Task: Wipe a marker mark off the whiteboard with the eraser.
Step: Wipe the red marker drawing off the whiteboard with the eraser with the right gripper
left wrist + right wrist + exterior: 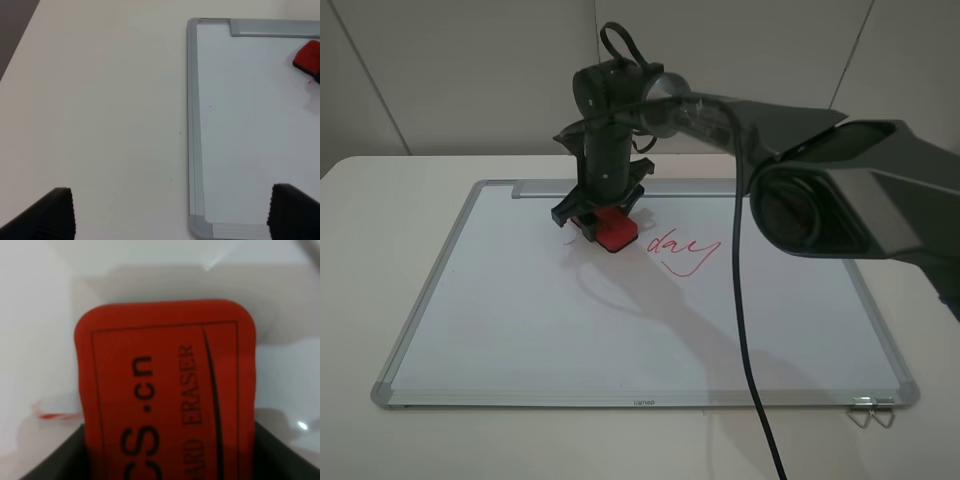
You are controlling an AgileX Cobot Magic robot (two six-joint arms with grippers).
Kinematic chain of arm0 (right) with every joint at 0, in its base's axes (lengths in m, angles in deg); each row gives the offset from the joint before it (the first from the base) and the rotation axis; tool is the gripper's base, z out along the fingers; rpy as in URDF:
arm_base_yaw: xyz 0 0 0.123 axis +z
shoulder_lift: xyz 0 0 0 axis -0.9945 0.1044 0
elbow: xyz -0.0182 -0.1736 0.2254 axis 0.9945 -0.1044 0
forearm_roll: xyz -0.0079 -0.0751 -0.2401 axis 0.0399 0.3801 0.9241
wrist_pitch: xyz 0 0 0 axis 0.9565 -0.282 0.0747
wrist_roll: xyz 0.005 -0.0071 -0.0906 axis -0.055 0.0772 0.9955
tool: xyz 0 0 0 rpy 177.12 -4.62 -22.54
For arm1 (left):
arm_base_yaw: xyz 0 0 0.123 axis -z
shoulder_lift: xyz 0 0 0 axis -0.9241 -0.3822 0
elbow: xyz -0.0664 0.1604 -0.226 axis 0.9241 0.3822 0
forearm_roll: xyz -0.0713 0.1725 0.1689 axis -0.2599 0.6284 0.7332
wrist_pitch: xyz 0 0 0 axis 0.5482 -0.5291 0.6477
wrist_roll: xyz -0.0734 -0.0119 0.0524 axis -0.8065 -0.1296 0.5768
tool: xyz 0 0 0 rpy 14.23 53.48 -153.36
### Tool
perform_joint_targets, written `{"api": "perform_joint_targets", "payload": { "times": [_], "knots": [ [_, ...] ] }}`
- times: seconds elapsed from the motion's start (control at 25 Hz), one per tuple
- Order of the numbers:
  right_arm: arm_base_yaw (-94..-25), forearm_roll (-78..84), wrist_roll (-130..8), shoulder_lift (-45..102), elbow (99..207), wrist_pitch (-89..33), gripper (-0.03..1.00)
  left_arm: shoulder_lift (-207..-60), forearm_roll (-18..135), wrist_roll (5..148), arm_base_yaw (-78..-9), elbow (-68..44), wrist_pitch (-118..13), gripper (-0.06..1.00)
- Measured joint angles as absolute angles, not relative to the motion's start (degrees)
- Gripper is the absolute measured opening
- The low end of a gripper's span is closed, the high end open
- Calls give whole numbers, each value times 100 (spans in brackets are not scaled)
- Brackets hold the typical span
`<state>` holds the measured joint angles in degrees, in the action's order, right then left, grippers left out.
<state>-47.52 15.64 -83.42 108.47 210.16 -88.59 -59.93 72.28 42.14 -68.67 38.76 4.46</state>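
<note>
Red eraser (617,230) is clamped in your right gripper (600,222), down on the whiteboard (520,330) near its far edge. A leftover bit of the mark (50,416) sits just off one long side of the eraser, close to the jaws, so I'd guess a sideways swipe. Left gripper (172,215) hangs wide open off the board's corner, much farther away.

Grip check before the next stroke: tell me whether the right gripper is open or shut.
Shut on the eraser: the right gripper has a dark finger against each side of it.
</note>
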Motion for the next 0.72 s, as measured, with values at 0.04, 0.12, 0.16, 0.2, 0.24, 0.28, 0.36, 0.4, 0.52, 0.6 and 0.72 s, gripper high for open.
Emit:
{"api": "perform_joint_targets", "payload": {
  "times": [0.04,0.12,0.16,0.2,0.24,0.28,0.36,0.4,0.52,0.6,0.72],
  "knots": [
    [-4865,1625,-8421,10847,21023,-8853,51,-5993,7228,4214,-6867,3876,446,77],
    [-5064,1720,-8493,10847,21023,-8840,51,-5993,7228,4214,-6867,3876,446,77],
    [-5158,1730,-8511,10847,21023,-8839,51,-5993,7228,4214,-6867,3876,446,77],
    [-5234,1730,-8518,10847,21023,-8827,51,-5993,7228,4214,-6867,3876,446,77],
    [-5284,1722,-8524,10847,21023,-8827,51,-5993,7228,4214,-6867,3876,446,77],
    [-5325,1706,-8529,10847,21023,-8827,51,-5993,7228,4214,-6867,3876,446,77],
    [-5338,1658,-8529,10847,21023,-8827,51,-5993,7228,4214,-6867,3876,446,77],
    [-5338,1652,-8529,10847,21023,-8827,51,-5993,7228,4214,-6867,3876,446,77],
    [-5236,1727,-8529,10847,21023,-8827,51,-5993,7228,4214,-6867,3876,446,77],
    [-5101,1720,-8512,10847,21023,-8827,51,-5993,7228,4214,-6867,3876,446,77],
    [-4785,1571,-8389,10847,21023,-8833,51,-5993,7228,4214,-6867,3876,446,77]
  ]
}}
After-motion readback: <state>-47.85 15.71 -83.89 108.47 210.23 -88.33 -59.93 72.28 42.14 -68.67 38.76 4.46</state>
